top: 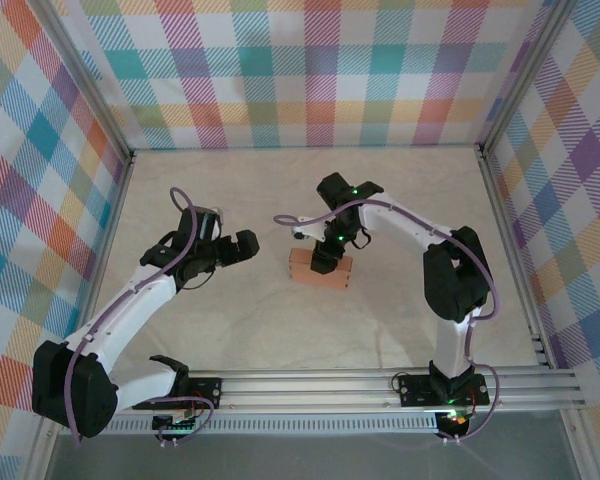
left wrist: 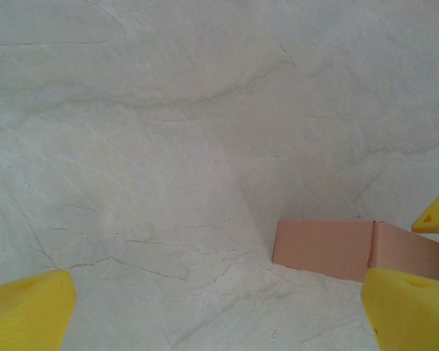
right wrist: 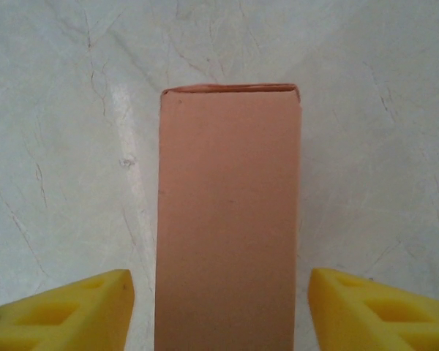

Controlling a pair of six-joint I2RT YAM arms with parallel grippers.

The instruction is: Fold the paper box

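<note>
White arms (top: 140, 300), black joints (top: 456, 270), purple cables (top: 193, 225), yellow claw fingers (right wrist: 73, 311) (hollowed blocks), small green lights (top: 354, 189).

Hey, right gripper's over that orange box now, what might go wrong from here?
1. The right gripper straddles the paper box with a gap on each side; a hard close might crush its thin walls.
2. The gaps look uneven, so one finger may touch first and slide the box across the table.
3. The left gripper stands open, apart from the box, so nothing braces it.
</note>
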